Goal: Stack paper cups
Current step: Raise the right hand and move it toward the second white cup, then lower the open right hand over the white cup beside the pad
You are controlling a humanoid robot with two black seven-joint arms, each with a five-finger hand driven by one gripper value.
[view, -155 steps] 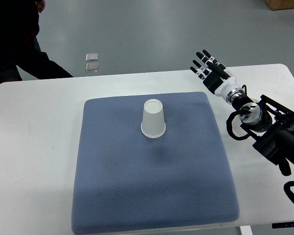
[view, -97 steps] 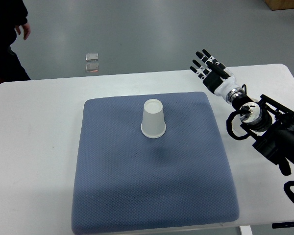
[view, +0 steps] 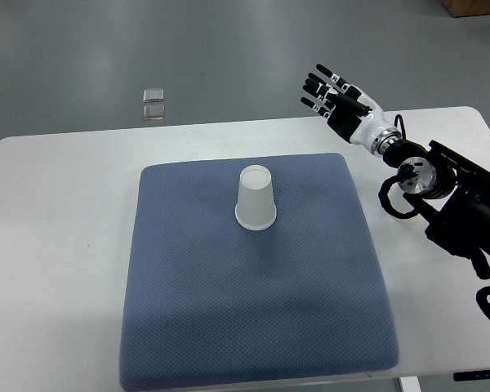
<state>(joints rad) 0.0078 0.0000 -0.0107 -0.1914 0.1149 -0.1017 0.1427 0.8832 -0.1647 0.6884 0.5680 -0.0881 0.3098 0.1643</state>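
- While a single white paper cup (view: 256,198) stands upside down, rim on the blue mat (view: 196,318), just above the middle of the frame, a second stands on the table right of the mat, partly hidden behind the right arm.
- At the upper right of the frame the right hand (view: 336,95) hangs over the far edge of the white table (view: 57,245), fingers spread and holding nothing, well apart from the cup.
- Its dark arm runs in from the right edge along the table's right side; the left arm is out of view.
- On the grey floor beyond the table, at the upper left, lie two small clear squares (view: 153,104); they look unrelated to the work.
- My reading is that stacking has not begun in earnest: the two cups stand apart, and the hand is nowhere near a grasp.
- To take this cup well, the hand should come in from the right and slightly above, with thumb and fingers on opposite sides of the wall.
- Contact is best placed about mid-height, where the tapered wall is wide enough to hold yet stiffer than the open rim.
- Paper walls dent easily, so the squeeze should be light and even.
- A straight lift matters, since a sideways nudge could tip the cup or drag it across the textured mat.
- Where it should be set depends on a partner cup, which I can see only in part.
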